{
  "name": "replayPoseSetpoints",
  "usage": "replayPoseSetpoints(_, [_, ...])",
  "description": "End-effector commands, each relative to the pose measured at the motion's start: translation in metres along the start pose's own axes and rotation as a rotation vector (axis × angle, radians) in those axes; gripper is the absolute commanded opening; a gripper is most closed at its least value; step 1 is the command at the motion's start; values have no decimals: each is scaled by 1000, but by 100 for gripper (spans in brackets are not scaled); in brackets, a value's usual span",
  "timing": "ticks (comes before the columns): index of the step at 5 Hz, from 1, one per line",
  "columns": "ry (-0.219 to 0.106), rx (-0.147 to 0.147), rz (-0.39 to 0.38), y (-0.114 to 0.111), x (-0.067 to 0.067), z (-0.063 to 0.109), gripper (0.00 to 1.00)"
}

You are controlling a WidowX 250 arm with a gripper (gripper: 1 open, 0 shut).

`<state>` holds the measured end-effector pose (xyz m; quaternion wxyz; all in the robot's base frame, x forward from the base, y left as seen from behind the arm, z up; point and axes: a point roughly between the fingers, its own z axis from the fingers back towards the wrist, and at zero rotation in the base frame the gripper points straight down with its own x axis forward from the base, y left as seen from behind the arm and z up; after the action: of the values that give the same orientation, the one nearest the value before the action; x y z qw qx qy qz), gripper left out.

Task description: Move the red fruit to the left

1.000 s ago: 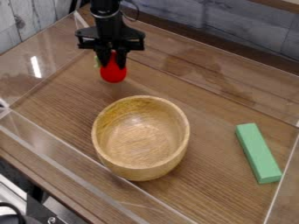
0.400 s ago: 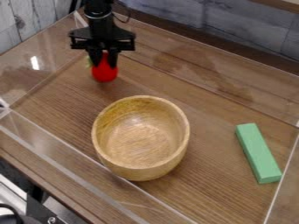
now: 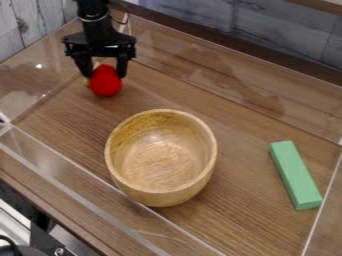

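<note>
Resting directly below the 1 end effector point(image 3: 100, 62), its fingers apart: the red fruit point(image 3: 106, 82).

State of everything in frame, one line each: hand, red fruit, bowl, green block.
Hand: open, fingers spread just above and around the red fruit.
Red fruit: on the table, near its far-left part as pictured, not gripped.
Wooden bowl: upright, nothing in it.
Green block: lying flat near the right side of the picture.
</note>
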<state>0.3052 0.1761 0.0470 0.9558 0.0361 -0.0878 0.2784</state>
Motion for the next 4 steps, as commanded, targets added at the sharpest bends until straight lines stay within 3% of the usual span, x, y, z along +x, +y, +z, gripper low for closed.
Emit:
replayPoseSetpoints(1, [-63,13,62,-1,9,18,100])
replayPoseSetpoints(2, [-59,22,126,-4,1,19,0])
replayPoseSetpoints(3, [-51,24,169,-9,19,17,0])
replayPoseSetpoints(4, [-45,41,188,-3,12,17,100])
